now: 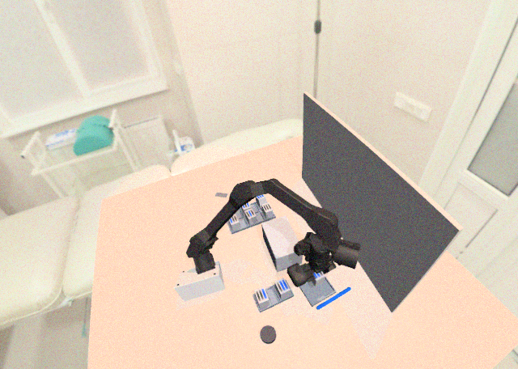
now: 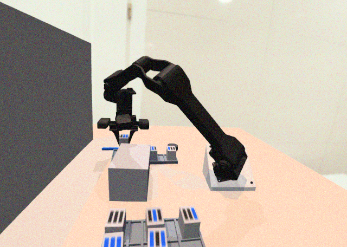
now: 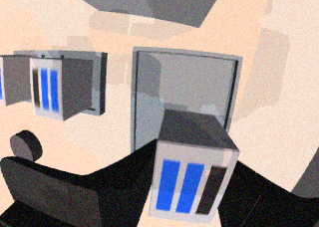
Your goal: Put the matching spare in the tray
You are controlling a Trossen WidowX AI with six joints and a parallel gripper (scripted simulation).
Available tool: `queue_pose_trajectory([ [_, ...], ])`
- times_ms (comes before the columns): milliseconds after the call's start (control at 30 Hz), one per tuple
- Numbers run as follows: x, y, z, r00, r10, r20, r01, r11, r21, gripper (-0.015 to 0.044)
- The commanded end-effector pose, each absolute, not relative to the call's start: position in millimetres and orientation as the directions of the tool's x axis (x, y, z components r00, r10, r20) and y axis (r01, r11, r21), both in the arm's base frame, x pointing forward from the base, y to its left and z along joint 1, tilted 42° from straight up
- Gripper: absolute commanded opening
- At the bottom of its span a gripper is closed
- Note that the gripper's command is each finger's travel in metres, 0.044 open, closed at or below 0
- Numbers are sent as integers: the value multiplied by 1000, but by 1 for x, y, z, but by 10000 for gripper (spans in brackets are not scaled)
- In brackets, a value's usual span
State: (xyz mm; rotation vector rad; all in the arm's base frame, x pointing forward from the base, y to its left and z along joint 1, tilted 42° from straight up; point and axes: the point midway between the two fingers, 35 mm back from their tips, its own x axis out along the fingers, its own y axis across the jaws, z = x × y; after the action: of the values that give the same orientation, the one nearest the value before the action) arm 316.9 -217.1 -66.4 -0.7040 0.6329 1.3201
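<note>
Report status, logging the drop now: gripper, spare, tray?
Gripper shut on spare, code blue-blue-dark. Spare above gray tray, not released. Nothing seen between spare and tray.

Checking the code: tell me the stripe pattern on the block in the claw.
Two blue stripes, then one dark stripe, on the block; the wrist view shows it best.

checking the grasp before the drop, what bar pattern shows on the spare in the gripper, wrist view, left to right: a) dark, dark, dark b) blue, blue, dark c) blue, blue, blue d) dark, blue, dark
b: in the wrist view the held spare, clamped in the gripper above the grey tray, shows two blue bars and then one dark bar on its face.
</note>
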Motion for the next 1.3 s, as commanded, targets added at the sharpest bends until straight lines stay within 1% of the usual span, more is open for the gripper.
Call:
queue_pose_trajectory([
  [0,318,-214,-69,146,637,-757,-989,110,-97,0],
  [1267,320,-194,-89,146,639,-755,-989,110,-98,0],
])
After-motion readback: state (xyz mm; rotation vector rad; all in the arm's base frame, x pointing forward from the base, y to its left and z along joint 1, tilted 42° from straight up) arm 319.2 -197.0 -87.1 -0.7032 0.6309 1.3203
